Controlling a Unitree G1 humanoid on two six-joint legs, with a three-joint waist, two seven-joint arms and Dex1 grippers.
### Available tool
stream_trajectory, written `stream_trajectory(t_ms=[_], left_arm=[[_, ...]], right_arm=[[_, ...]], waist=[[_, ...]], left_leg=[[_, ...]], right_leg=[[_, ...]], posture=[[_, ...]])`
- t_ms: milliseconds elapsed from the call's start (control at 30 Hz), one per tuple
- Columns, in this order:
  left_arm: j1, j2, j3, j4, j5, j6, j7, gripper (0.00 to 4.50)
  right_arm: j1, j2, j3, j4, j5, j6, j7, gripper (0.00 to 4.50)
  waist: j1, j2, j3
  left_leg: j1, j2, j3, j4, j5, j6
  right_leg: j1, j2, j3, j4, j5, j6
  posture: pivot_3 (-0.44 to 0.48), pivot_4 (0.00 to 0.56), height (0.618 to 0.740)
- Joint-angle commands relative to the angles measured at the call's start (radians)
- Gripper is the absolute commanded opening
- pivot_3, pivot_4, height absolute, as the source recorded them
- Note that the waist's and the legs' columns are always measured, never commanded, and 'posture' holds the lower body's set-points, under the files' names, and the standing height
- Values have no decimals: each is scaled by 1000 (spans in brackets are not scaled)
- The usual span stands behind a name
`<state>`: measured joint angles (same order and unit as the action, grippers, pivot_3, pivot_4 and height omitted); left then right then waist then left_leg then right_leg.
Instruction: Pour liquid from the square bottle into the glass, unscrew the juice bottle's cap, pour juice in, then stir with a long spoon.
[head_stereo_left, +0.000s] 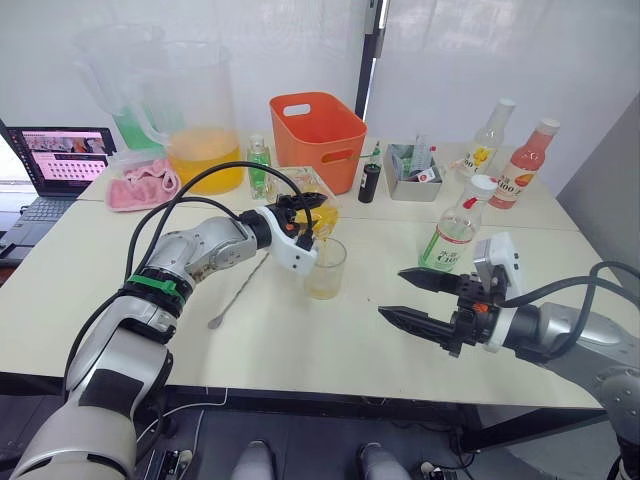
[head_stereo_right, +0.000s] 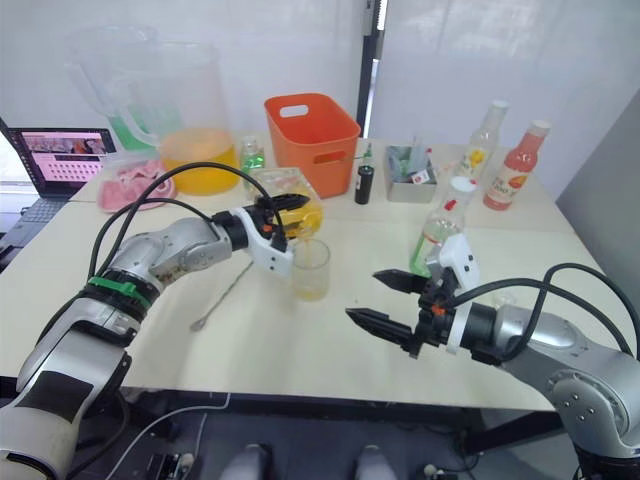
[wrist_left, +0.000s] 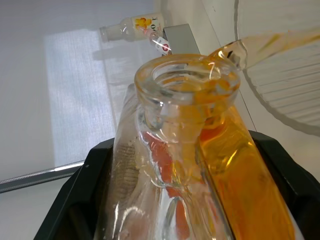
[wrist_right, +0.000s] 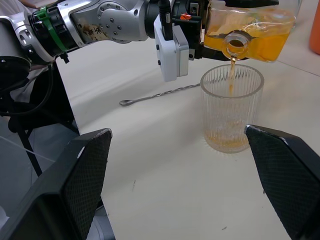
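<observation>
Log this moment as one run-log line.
step: pouring | left gripper: holds square bottle tilted over glass, orange stream falling | right gripper: open, empty | juice bottle: capped

You have 1 glass (head_stereo_left: 326, 268), 1 long spoon (head_stereo_left: 238, 291), 1 square bottle (wrist_right: 250, 31) above glass. Behind glass: 3 juice bottles (head_stereo_left: 456, 228), 1 orange bin (head_stereo_left: 317, 136), 2 pitchers (head_stereo_left: 196, 115), 1 laptop (head_stereo_left: 58, 160).
</observation>
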<state>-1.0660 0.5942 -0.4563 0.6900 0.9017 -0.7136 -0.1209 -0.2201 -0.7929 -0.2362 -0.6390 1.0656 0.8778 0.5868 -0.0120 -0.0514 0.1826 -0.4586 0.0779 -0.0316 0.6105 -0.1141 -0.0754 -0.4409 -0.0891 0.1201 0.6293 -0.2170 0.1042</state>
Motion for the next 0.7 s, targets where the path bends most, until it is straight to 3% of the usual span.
stream_trajectory(t_ms=[33,700], left_arm=[[-64,11,33,-42,-19,14,53,2842],[-63,17,33,-61,-11,14,66,2842]], right_arm=[[-17,0,-8,-15,14,-16,-1,4500],[-30,-2,-2,-9,14,-15,0,4500]], waist=[[0,0,0],[0,0,0]], left_leg=[[0,0,0,0,0,0],[0,0,0,0,0,0]], right_leg=[[0,0,0,0,0,0],[0,0,0,0,0,0]], posture=[[0,150,717],[0,150,717]])
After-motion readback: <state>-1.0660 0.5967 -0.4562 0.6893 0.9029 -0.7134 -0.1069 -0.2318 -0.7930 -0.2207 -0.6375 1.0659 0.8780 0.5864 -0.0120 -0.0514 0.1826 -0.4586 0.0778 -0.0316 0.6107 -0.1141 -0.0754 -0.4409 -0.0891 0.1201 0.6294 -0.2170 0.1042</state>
